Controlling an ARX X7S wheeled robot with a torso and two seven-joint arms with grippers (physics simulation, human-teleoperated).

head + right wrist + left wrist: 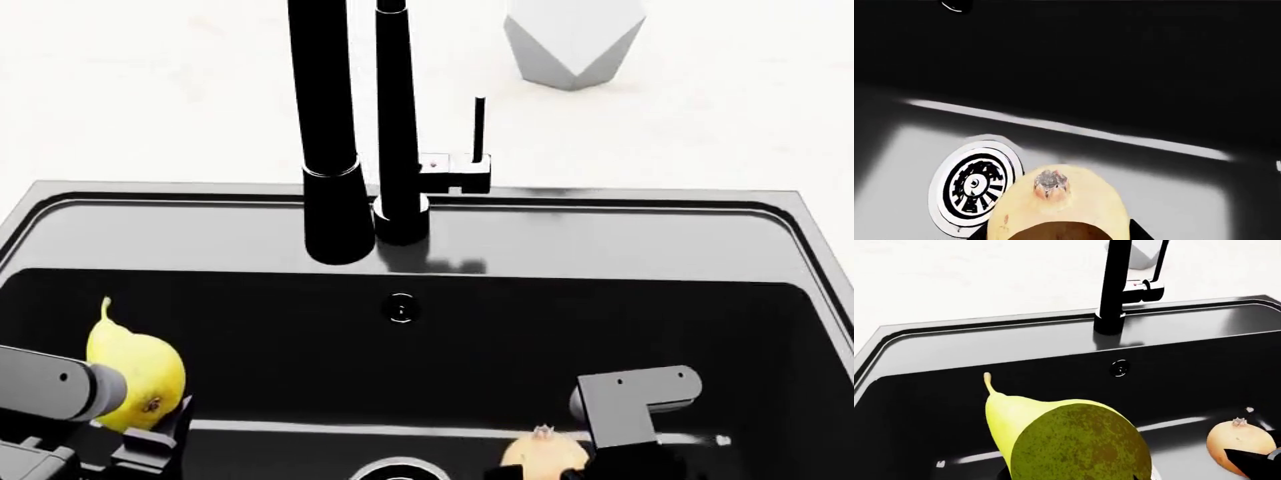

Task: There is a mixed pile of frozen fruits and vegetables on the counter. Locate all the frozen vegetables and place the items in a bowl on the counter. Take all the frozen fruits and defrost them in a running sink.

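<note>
1. Left wrist view: a yellow pear (1067,437) fills the foreground over the black sink (934,390), faucet (1114,287) behind; left gripper holds the pear.
2. Head view: the pear sits at the left gripper (140,445); the golden-orange fruit (545,455) by the right arm.
3. Right wrist view: that fruit is held in the right gripper, near the drain (974,185).

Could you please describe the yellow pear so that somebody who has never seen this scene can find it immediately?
Start from the large black sink with the tall black faucet behind it. Held over the basin, in the left gripper, is the pear: yellow-green, with a thin stem pointing up. The only other fruit, the golden-orange fruit, is round and is held nearer the drain.
</note>
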